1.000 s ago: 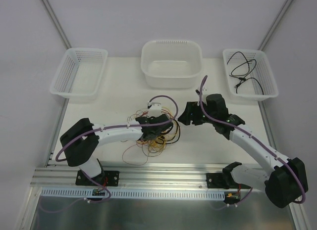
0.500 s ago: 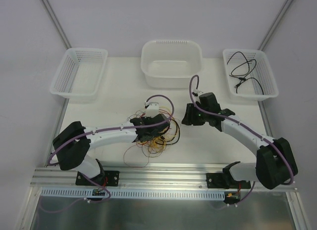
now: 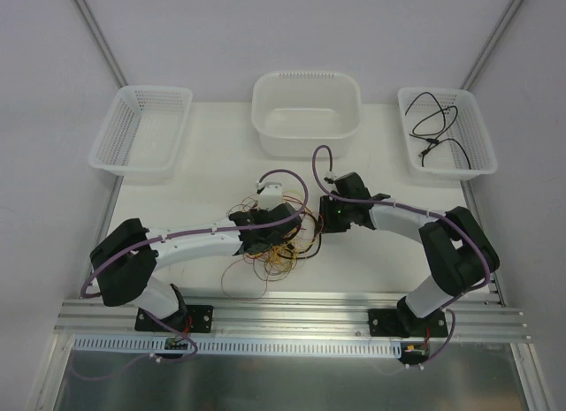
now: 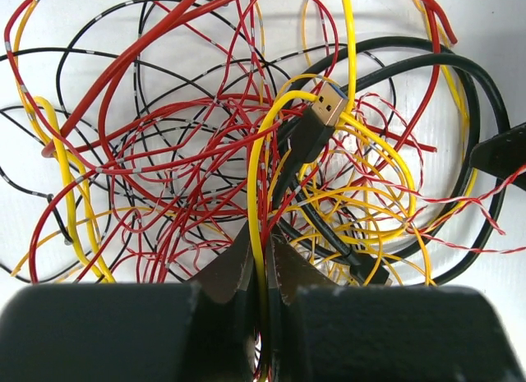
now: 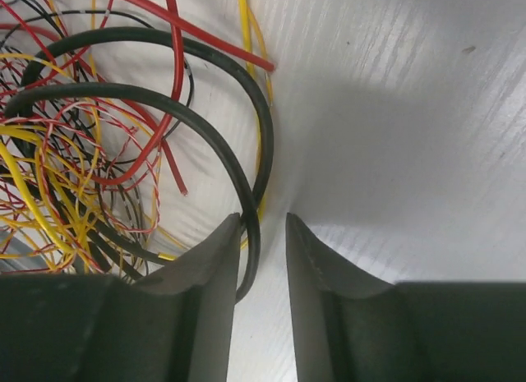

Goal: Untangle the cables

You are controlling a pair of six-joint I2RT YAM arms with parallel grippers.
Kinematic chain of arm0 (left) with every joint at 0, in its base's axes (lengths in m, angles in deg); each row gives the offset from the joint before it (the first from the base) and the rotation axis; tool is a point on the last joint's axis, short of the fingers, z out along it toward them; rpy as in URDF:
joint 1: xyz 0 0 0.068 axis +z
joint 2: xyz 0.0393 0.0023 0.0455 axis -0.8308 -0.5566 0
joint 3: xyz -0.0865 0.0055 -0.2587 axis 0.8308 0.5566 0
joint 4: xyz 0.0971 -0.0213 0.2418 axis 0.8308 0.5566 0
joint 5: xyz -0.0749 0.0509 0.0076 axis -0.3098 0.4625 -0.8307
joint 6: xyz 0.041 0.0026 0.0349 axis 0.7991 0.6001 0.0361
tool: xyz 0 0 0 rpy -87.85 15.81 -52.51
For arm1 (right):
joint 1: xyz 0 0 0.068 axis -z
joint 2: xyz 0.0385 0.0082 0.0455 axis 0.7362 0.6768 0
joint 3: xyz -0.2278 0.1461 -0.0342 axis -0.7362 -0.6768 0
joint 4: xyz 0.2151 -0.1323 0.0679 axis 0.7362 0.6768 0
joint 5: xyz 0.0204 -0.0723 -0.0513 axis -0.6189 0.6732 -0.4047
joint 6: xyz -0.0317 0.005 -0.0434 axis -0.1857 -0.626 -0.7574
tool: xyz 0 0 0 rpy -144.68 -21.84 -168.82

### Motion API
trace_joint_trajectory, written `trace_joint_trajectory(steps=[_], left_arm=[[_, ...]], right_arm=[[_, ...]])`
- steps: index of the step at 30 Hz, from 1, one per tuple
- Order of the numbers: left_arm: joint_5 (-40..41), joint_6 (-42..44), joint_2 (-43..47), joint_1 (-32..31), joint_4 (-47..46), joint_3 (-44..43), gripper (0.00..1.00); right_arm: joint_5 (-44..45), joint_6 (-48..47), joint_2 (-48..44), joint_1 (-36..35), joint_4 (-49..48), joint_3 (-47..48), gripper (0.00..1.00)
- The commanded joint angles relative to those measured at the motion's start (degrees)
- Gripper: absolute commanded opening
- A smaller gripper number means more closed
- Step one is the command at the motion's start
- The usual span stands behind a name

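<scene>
Moved: right arm has come down almost straight at the edge of the tangle, and its jaws have narrowed. The left arm has hardly shifted.
Left gripper (image 4: 261,275): jaws pressed together, pinching one yellow cable (image 4: 255,193) that rises straight out from between the tips.
Right gripper (image 5: 263,234): jaws stand a narrow gap apart. A thick black cable (image 5: 205,103) loops down into that gap and lies against the inner face of the finger on the tangle's side, clear of the other finger.
Cables (image 3: 279,252): a clump of red, yellow and black loops on the surface. It lies under and just ahead of the left jaws and spreads out beside the right jaws.
Plug (image 4: 329,107): metal-tipped end of a black cable, ahead of the left jaws' tips, with yellow loops crossing it.
Far side: well beyond both jaws stand a mesh basket (image 3: 141,133), a deep tub (image 3: 305,119) and a second mesh basket (image 3: 478,141). The second basket holds loose black cables (image 3: 438,128), apart from the clump.
Writing: none legible on the plug or containers.
</scene>
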Motion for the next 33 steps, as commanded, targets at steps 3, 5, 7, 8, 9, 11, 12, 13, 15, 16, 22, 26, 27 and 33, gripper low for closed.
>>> trace_joint_trajectory(steps=[3,5,7,8,9,11,12,13,15,16,22,26,27,33], left_arm=[[-0.3,-0.5,3.2,1.7,-1.0,2.5,0.00],[-0.7,-1.1,4.1,2.8,-1.0,3.8,0.00],[-0.7,-1.4,4.6,4.0,-1.0,4.7,0.00],[-0.7,-1.5,5.5,4.4,-1.0,5.7,0.00],[-0.7,-1.7,5.9,4.8,-1.0,6.2,0.00],[-0.7,-2.1,7.7,6.3,-1.0,8.1,0.00],[-0.7,-2.2,8.4,6.8,-1.0,8.8,0.00],[-0.7,-2.3,9.1,7.2,-1.0,9.5,0.00],[-0.6,-2.5,11.2,9.0,-1.0,11.6,0.00],[-0.8,-2.5,11.9,9.7,-1.0,12.3,0.00],[-1.3,-3.1,17.1,14.2,-0.9,17.3,0.00],[-1.2,-3.0,20.7,16.5,-1.0,20.2,0.00],[-1.2,-2.9,21.3,16.9,-1.0,20.5,0.00],[-1.7,-1.7,26.4,20.8,-0.4,23.2,0.00]], right_arm=[[0.1,-0.4,-1.3,-0.5,-0.4,1.4,0.15],[2.0,-1.2,-4.8,-0.3,1.7,1.3,0.03],[4.1,-2.0,-9.3,-0.3,5.4,1.8,0.01],[6.6,-2.5,-11.0,-0.2,7.0,2.5,0.01],[7.9,-3.3,-12.8,0.1,10.5,3.0,0.01],[12.4,-4.2,-18.8,1.1,14.7,4.1,0.01],[14.3,-5.1,-21.2,1.6,16.8,5.8,0.01],[15.4,-5.6,-23.3,2.5,21.1,6.6,0.01],[20.2,-6.4,-29.6,4.1,26.9,9.5,0.01],[20.9,-7.0,-31.5,6.1,28.8,10.7,0.01],[24.0,-8.4,-45.3,14.7,39.0,19.7,0.01],[25.1,-8.6,-50.8,17.6,42.4,25.9,0.01],[25.3,-8.6,-51.5,17.8,43.2,27.1,0.01],[30.9,-8.6,-55.1,17.8,44.7,35.2,0.01]])
